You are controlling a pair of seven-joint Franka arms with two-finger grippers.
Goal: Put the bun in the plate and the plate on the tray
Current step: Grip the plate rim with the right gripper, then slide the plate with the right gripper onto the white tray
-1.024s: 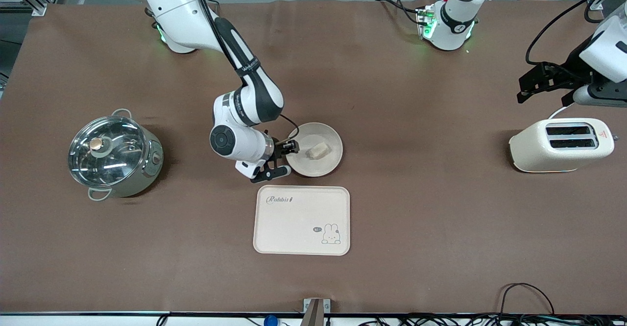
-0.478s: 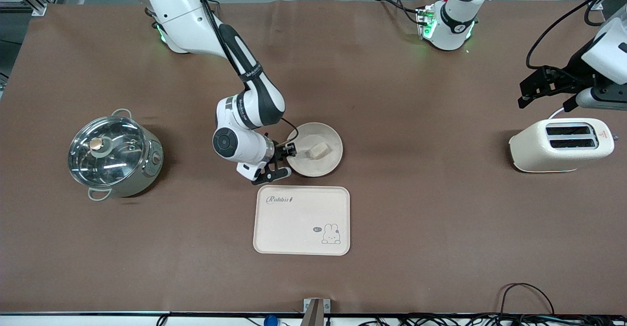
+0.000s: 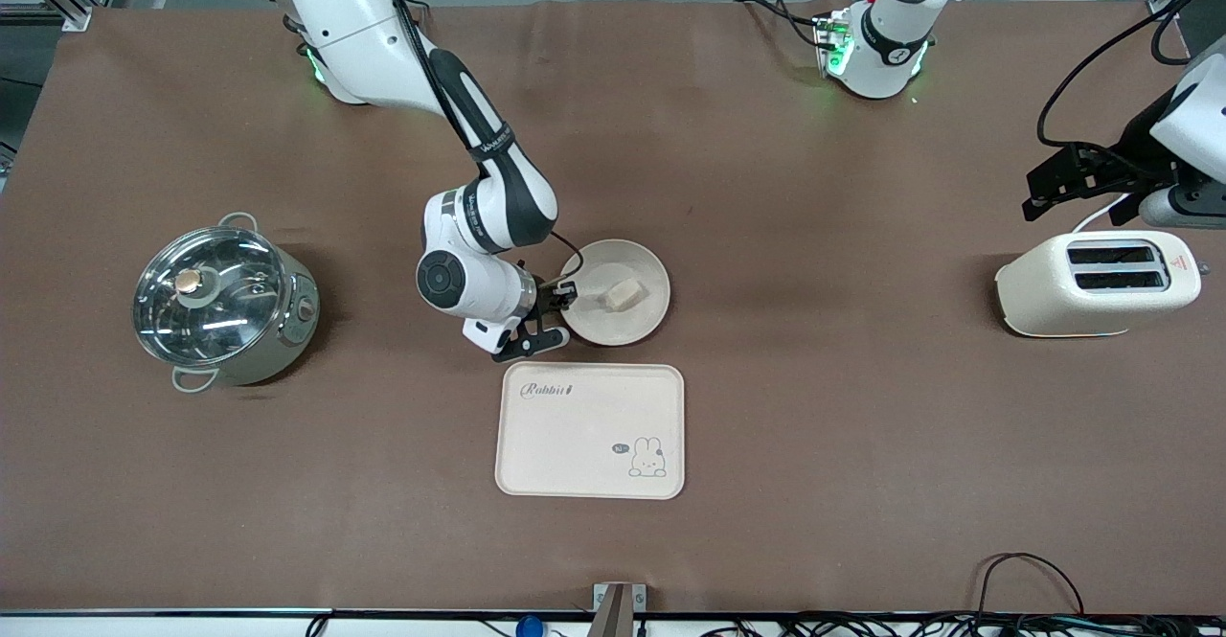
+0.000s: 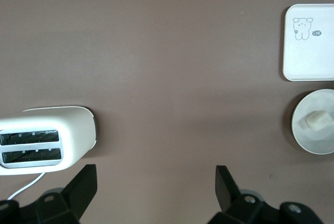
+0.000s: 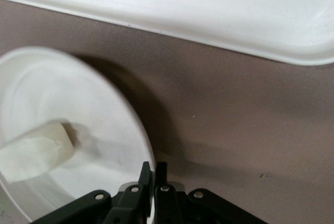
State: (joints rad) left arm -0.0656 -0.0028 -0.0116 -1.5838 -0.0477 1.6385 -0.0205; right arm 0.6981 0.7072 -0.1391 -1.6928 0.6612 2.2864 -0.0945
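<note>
Right gripper (image 5: 153, 171) clamped on plate (image 5: 99, 125) rim, bun (image 5: 34, 151) inside.

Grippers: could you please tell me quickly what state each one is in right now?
Left gripper: open, empty, over the cream toaster.
Right gripper: shut on the round cream-beige plate rim.

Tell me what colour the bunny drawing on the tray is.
Pale cream with a grey outline, clearest in the front view.

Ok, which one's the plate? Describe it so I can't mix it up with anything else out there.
Find the rectangular tray with the bunny drawing, in the middle stretch of the table. Just farther from the front camera sits the plate, with the right gripper shut on its rim. It is the only round, shallow cream dish, and the small pale bun lies in it.
</note>
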